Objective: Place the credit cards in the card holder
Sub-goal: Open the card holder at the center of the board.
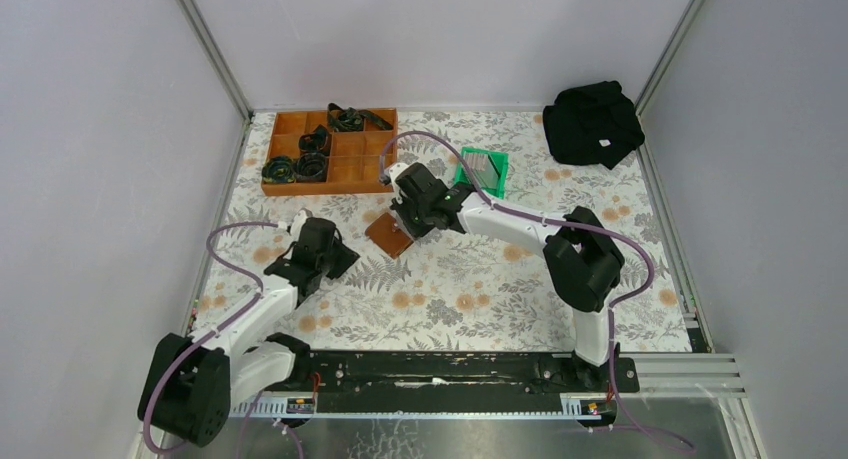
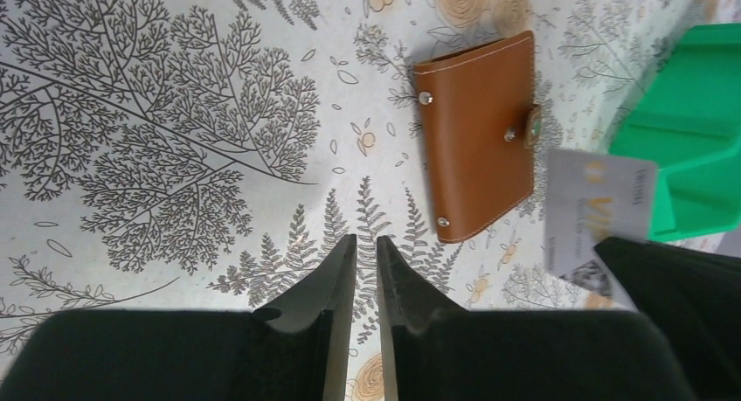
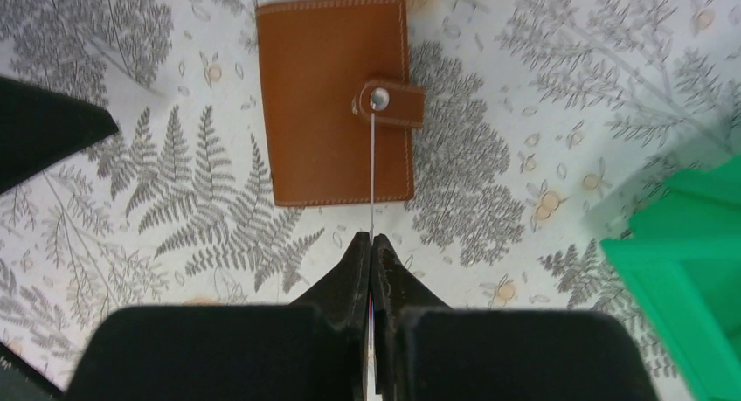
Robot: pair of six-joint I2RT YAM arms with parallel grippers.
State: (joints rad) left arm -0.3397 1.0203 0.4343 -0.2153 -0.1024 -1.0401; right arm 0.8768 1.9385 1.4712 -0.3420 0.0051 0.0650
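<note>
One card sits pinched in outstretched right tool above card holder.

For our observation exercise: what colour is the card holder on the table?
The card holder is brown with pale stitching, clearest in the right wrist view.

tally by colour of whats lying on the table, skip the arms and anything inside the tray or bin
brown: 2, card holder and wooden tray
green: 1, bin
black: 1, cloth bundle
total: 4
</note>
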